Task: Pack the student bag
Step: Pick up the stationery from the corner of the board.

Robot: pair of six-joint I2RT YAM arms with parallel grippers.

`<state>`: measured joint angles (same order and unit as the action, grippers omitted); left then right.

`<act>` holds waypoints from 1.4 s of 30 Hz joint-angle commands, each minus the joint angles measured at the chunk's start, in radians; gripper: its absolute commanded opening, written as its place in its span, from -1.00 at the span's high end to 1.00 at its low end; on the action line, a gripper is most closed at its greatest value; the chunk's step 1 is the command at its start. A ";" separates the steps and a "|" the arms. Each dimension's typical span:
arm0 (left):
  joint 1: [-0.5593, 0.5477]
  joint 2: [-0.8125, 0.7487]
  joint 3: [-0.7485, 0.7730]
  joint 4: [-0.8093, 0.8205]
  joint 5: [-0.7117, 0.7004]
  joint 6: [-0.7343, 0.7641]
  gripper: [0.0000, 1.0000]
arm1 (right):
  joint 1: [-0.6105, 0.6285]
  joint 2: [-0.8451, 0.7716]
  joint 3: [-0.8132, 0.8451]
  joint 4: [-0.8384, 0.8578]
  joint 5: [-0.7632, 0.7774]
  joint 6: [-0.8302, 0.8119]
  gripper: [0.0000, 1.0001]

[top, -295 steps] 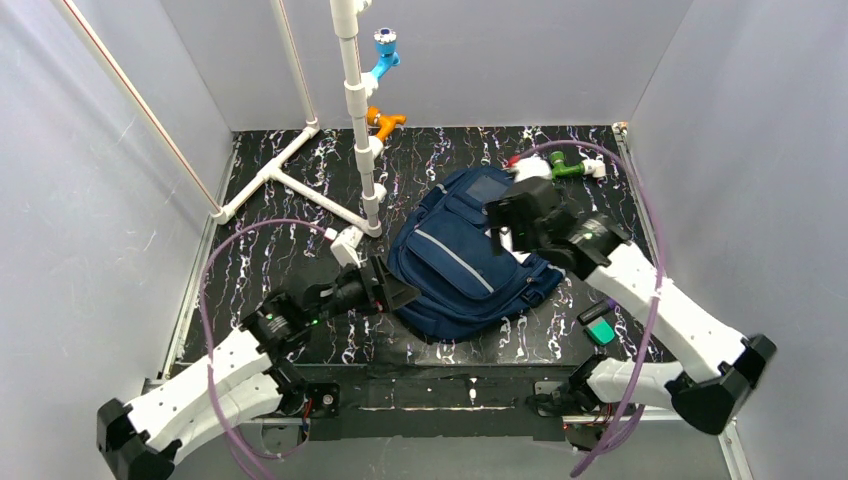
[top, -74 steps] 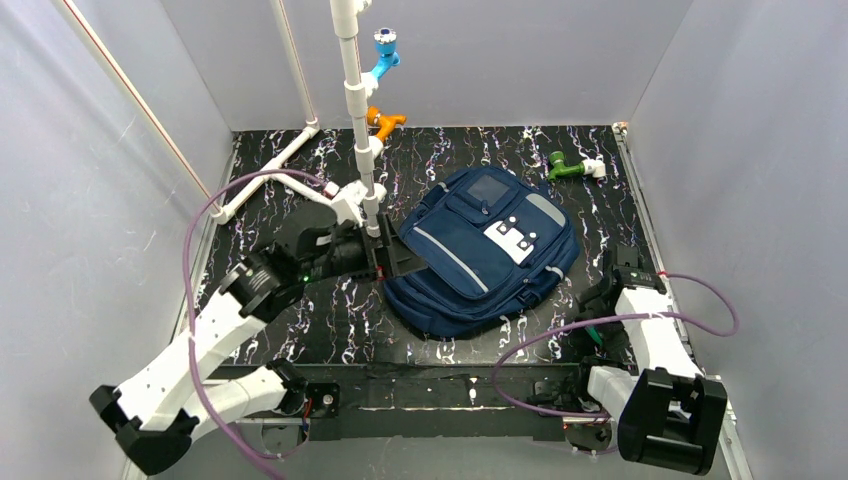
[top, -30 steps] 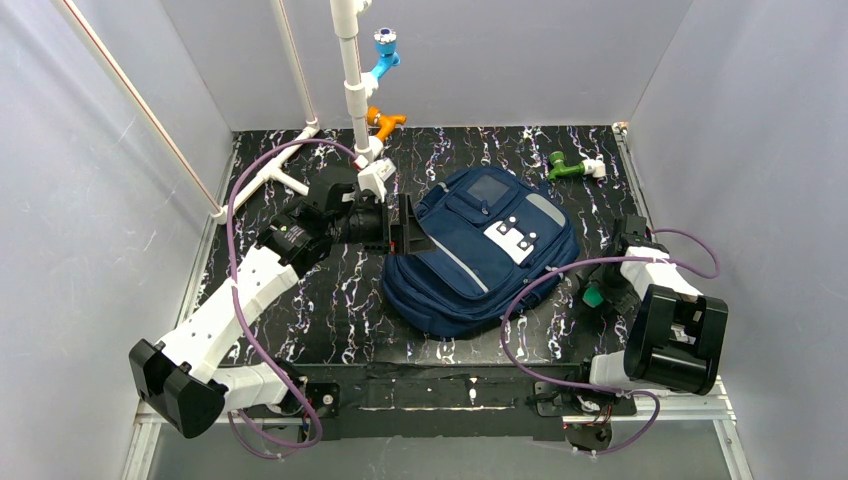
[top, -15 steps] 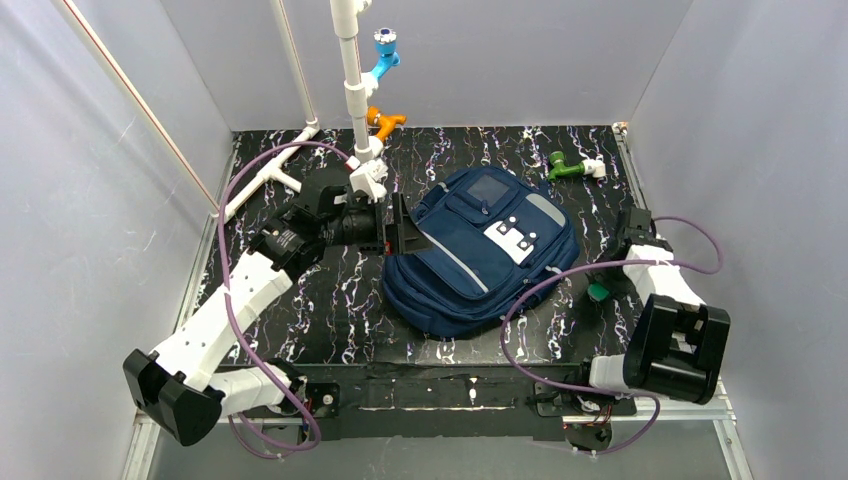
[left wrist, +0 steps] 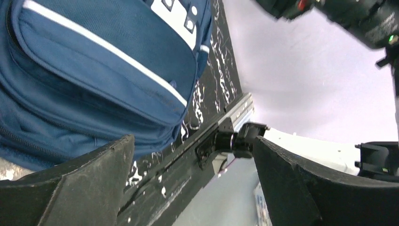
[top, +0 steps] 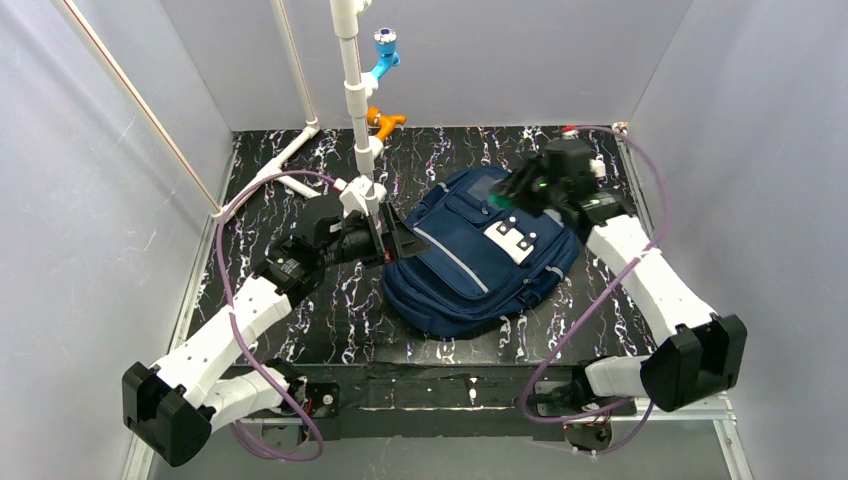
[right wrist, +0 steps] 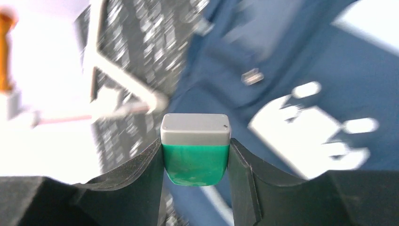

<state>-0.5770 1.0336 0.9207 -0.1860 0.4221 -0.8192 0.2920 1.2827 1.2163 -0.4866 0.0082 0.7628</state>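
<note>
The student bag (top: 470, 255), navy blue with a grey stripe and a white dotted patch (top: 510, 238), lies flat mid-table. My left gripper (top: 398, 240) stands open at the bag's left edge, one finger over the fabric. In the left wrist view the bag (left wrist: 94, 70) fills the upper left, and nothing is between the fingers of the left gripper (left wrist: 193, 155). My right gripper (top: 510, 193) hovers over the bag's far upper part, shut on a small green block with a grey top (right wrist: 195, 150). Below the right gripper (right wrist: 195, 162) the bag (right wrist: 282, 61) looks blurred.
A white pipe stand (top: 352, 100) rises at the back left of the bag, carrying a blue tap (top: 383, 50) and an orange tap (top: 384, 121). Its pipe base (top: 275, 172) lies on the black marbled mat (top: 330, 310). Grey walls close in three sides.
The right arm swung from the table's right edge up and over the bag's top, carrying the green block. The left gripper shifted slightly toward the bag and stayed open.
</note>
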 commanded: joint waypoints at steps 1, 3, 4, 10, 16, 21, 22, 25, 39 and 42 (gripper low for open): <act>0.005 0.011 -0.057 0.252 -0.090 -0.054 -0.89 | 0.166 0.049 -0.018 0.207 -0.188 0.348 0.69; -0.018 0.055 -0.030 0.250 -0.124 0.036 -0.77 | 0.182 0.060 -0.051 0.282 -0.251 0.461 0.69; -0.040 0.076 -0.012 0.241 -0.168 0.082 -0.74 | 0.194 0.067 -0.050 0.291 -0.263 0.492 0.69; -0.207 0.123 0.024 0.228 -0.454 0.242 -0.52 | 0.249 0.076 -0.115 0.429 -0.326 0.651 0.64; -0.279 0.140 0.042 0.229 -0.619 0.259 -0.25 | 0.308 0.032 -0.196 0.456 -0.309 0.710 0.64; -0.290 0.125 0.041 0.222 -0.683 0.257 -0.09 | 0.315 0.018 -0.181 0.452 -0.311 0.716 0.64; -0.290 0.126 0.046 0.222 -0.687 0.260 -0.07 | 0.317 0.021 -0.174 0.450 -0.314 0.715 0.64; -0.290 0.136 0.068 0.224 -0.688 0.259 0.01 | 0.328 0.030 -0.159 0.447 -0.323 0.714 0.65; -0.290 0.175 0.081 0.229 -0.656 0.236 0.39 | 0.380 0.021 -0.186 0.477 -0.309 0.709 0.63; -0.290 0.166 0.060 0.230 -0.654 0.234 0.81 | 0.383 0.013 -0.199 0.477 -0.309 0.695 0.37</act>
<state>-0.8612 1.2163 0.9848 0.0257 -0.2287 -0.5770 0.6559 1.3315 1.0180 -0.0765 -0.2794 1.4673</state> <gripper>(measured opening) 0.237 0.543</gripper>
